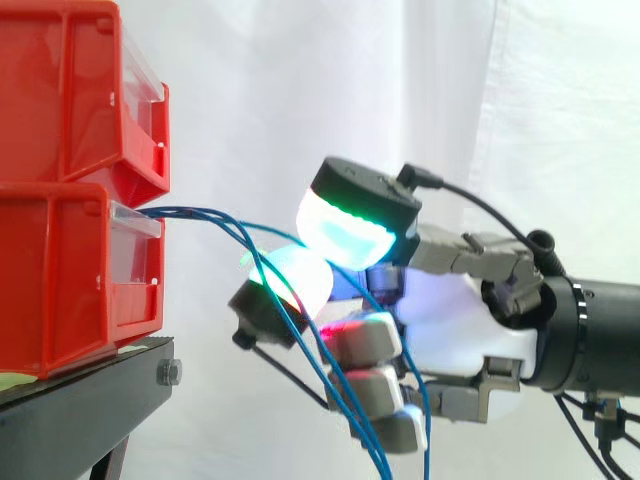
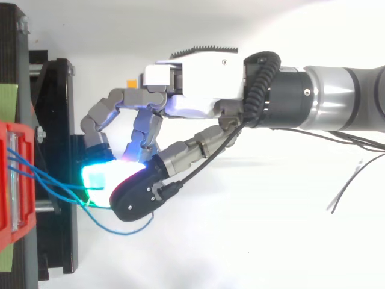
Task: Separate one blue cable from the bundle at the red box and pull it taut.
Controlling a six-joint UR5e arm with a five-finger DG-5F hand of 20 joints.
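We see two red bins stacked at the left, the upper bin (image 1: 70, 90) sitting on the lower bin (image 1: 60, 280), each with a clear front plate. They rest on a black stand (image 1: 80, 410) with a bolt (image 1: 168, 373) in its edge and a green strip (image 2: 7, 96) along it. A white curtain (image 1: 300, 80) hangs behind everything, and from above the surface under the arm is plain white.

The blue cables (image 1: 200, 212) come out over the lower bin's front plate, just under the upper bin, and fan out to the right. They sag rather than run straight.

The hand (image 1: 450, 320) comes in from the right with its fingers curled. Two glowing pads (image 1: 345, 235) – green and white from the side, cyan from above – close on the cables near the bins. We cannot tell how many strands sit between the pads. Beyond the pinch the cables drop across the lower fingers and out of the bottom of the side view.

From above, the hand (image 2: 198, 84) reaches almost to the stand's edge, and one strand makes a slack loop (image 2: 123, 233) beside the thumb – clear of the bin (image 2: 9, 198).
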